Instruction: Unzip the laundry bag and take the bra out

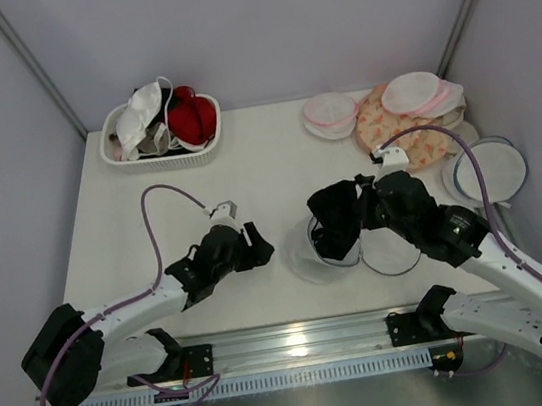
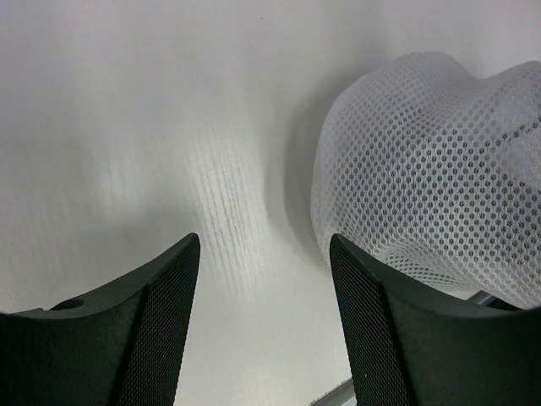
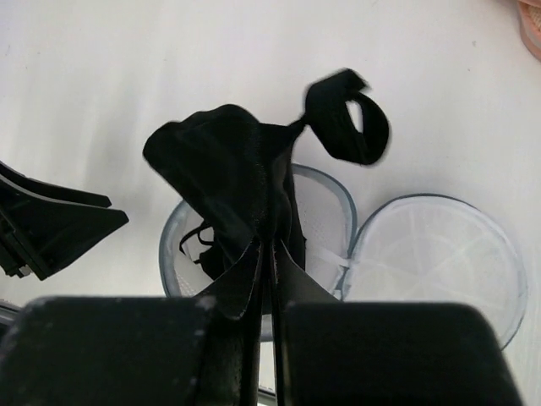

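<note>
My right pincer (image 3: 269,249) is clamped on the bra (image 1: 339,219) just above the laundry bag (image 1: 391,252), which lies unzipped on the bench (image 1: 265,163), and my left pincer (image 2: 262,241) is apart beside it, so I think only lifting the bra clear is left.

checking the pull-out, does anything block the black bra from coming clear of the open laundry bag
Nothing visible does. The right jaws are shut on the bra, held above the unzipped laundry bag; only a trailing part hangs into one bowl.

Left gripper (image 2: 264,238) jaws apart; right gripper (image 3: 269,249) jaws clamped.
</note>
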